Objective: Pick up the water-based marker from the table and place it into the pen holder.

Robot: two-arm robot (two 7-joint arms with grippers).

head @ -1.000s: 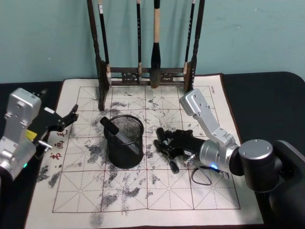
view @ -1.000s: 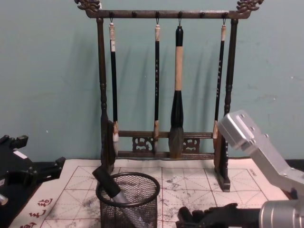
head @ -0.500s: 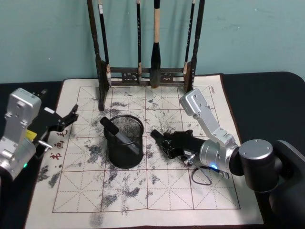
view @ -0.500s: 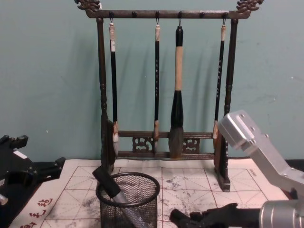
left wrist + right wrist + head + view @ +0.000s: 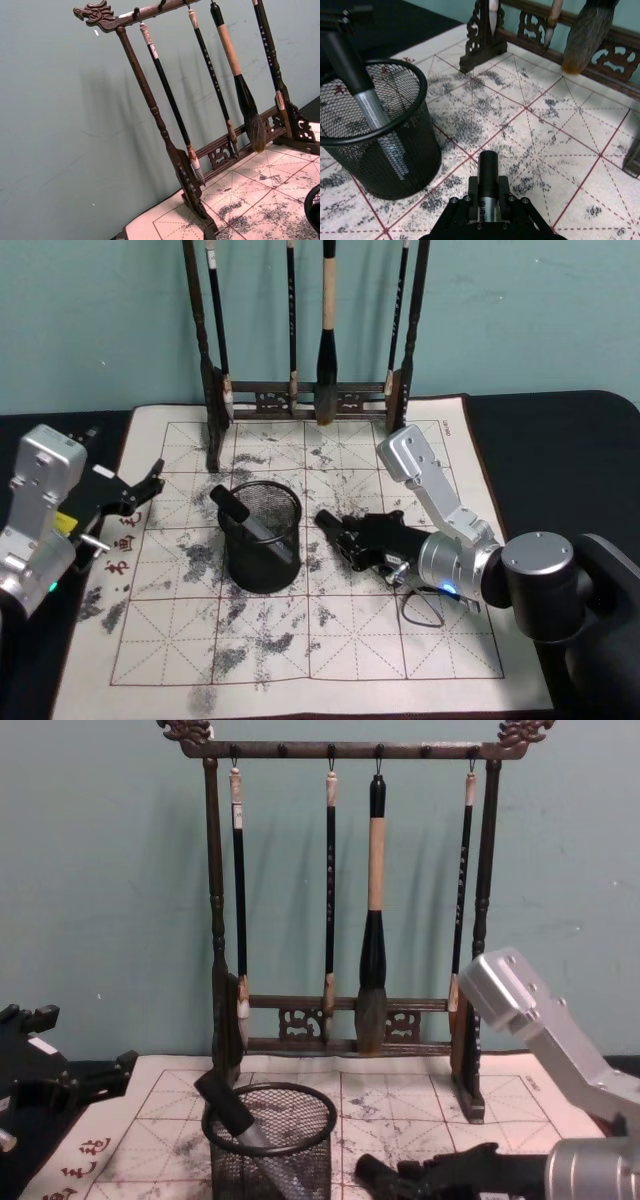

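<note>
While the left gripper [image 5: 146,486] idles open-fingered left of the pen holder [image 5: 262,550], the right gripper [image 5: 350,537] clamps the marker [image 5: 488,172] just right of it.

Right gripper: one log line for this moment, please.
right gripper shut on black-capped silver marker | beside black wire-mesh pen holder, not yet over rim | left gripper parked left

Mostly hidden inside right gripper [image 5: 488,202]: marker [image 5: 488,172]. Cut at chest view's bottom edge: holder [image 5: 300,1160] base. Cropped in head view: rack [image 5: 305,397] top.
</note>
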